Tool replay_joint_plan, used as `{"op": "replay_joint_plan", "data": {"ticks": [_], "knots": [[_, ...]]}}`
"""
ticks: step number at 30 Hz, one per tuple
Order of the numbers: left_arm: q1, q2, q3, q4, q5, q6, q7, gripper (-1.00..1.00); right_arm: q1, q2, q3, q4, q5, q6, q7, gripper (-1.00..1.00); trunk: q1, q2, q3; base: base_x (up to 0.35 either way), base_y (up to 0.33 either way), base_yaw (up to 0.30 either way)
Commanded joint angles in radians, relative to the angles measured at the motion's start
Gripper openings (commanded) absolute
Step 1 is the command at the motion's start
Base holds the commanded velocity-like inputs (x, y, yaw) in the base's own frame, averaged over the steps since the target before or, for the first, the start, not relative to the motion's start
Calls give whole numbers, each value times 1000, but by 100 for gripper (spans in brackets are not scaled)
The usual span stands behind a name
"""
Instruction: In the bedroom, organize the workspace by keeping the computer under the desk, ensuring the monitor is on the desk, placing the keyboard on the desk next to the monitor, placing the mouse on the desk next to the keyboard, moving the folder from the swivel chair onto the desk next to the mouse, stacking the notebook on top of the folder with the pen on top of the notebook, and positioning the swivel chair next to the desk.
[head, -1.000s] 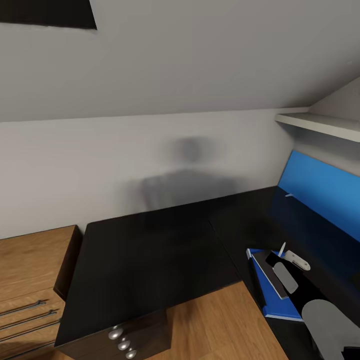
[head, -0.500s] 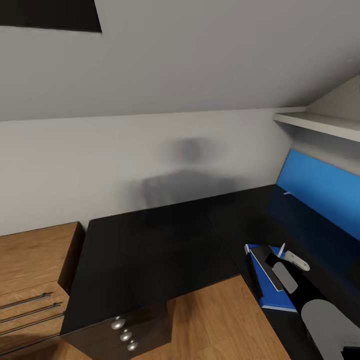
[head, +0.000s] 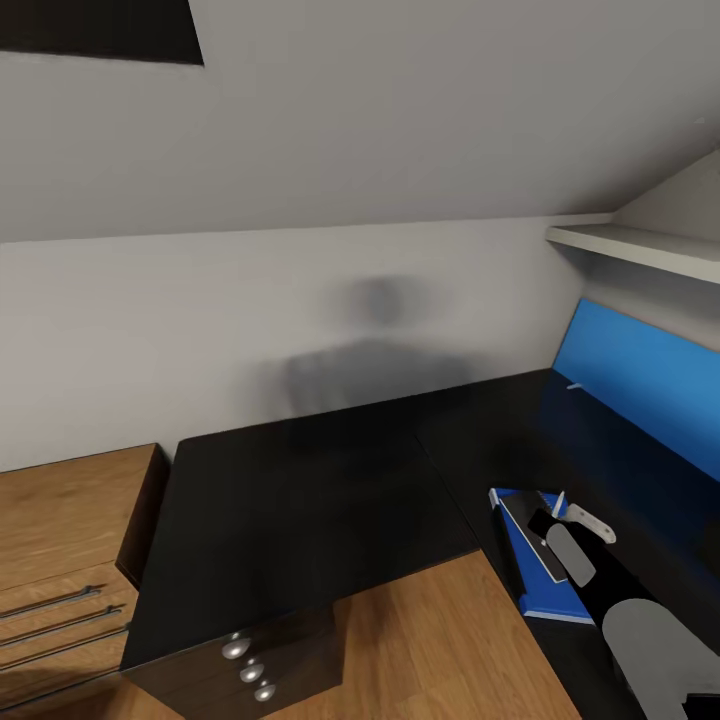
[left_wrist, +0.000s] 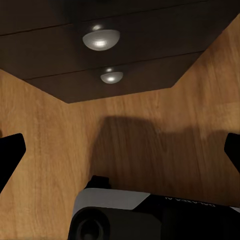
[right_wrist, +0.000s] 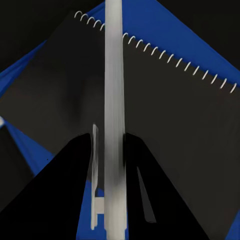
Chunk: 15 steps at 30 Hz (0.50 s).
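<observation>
Head view: my right gripper (head: 556, 508) hangs over the right wing of the desk (head: 300, 500), at the near right of the scene. Its two fingers are clamped on the pen (head: 559, 502), which lies roughly level between them, one end showing beyond the fingers.

Right wrist view: the pen (right_wrist: 114, 120) runs across the line of the fingers, so its long axis is roughly parallel to the notebook (right_wrist: 165, 130). The notebook's dark cover and its spiral binding lie directly beneath the pen; the blue folder (right_wrist: 145, 22) shows past the notebook's edges. I cannot tell whether the pen tip already touches the cover.

The governing relation, as I judge it: the notebook (head: 533, 535) lies straight below the gripper, stacked on the folder (head: 548, 590), which rests flat on the desk near its inner edge. The pen must end lying flat, and it is already roughly level, so the wrist needs no large tilt before I let go.

Arm pose: the right forearm reaches from the near right corner toward the far left, wrist bent downward.

Left wrist view: the left gripper (left_wrist: 120, 155) has its fingers apart, facing the wood floor (left_wrist: 150, 130) near the desk's knobbed drawers (left_wrist: 125, 45); it is well apart from the stack.
</observation>
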Motion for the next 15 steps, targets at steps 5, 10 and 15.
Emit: {"op": "replay_joint_plan", "data": {"ticks": [5,10,15], "knots": [[0,1,-3,-3,7,5,7,100,0,0,1,-2,-4,6,-5,-100,0,-1,-1,0,0,0],[0,1,-3,-3,7,5,7,100,-1,0,0,-3,-3,6,-5,-100,0,-1,-1,0,0,0],[1,1,-3,-3,7,5,7,100,-1,0,0,-4,-3,6,-5,-100,0,-1,-1,0,0,0]]}}
